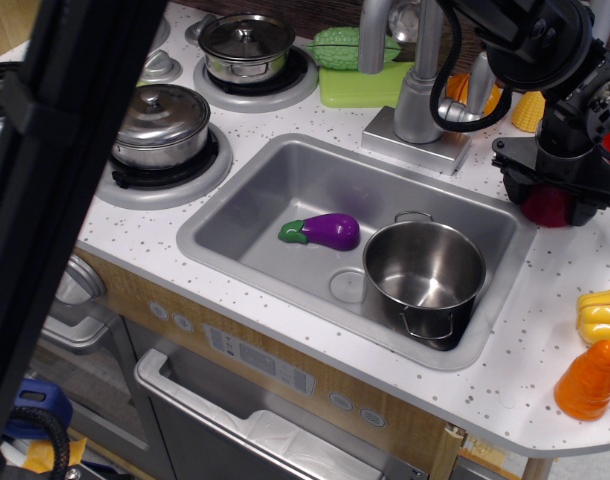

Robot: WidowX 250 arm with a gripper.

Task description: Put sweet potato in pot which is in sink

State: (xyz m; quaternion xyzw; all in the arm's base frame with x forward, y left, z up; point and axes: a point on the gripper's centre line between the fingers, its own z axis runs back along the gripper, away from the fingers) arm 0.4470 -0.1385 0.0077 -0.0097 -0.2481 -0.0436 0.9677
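The dark red sweet potato [548,208] sits on the white counter just right of the sink [285,185]. My black gripper [551,200] has come down over it, with one finger on each side and the jaws drawn in against its sides, so the gripper looks closed on it. The shiny lidless pot [425,265] stands empty and upright in the sink's front right corner, to the left of and below the gripper in the picture.
A purple eggplant [330,231] lies in the sink beside the pot. An orange carrot [588,380] and a yellow toy [605,312] lie at the right edge. The faucet [422,90] stands behind the sink, two lidded pots [160,122] on the stove. A dark post [55,200] blocks the left.
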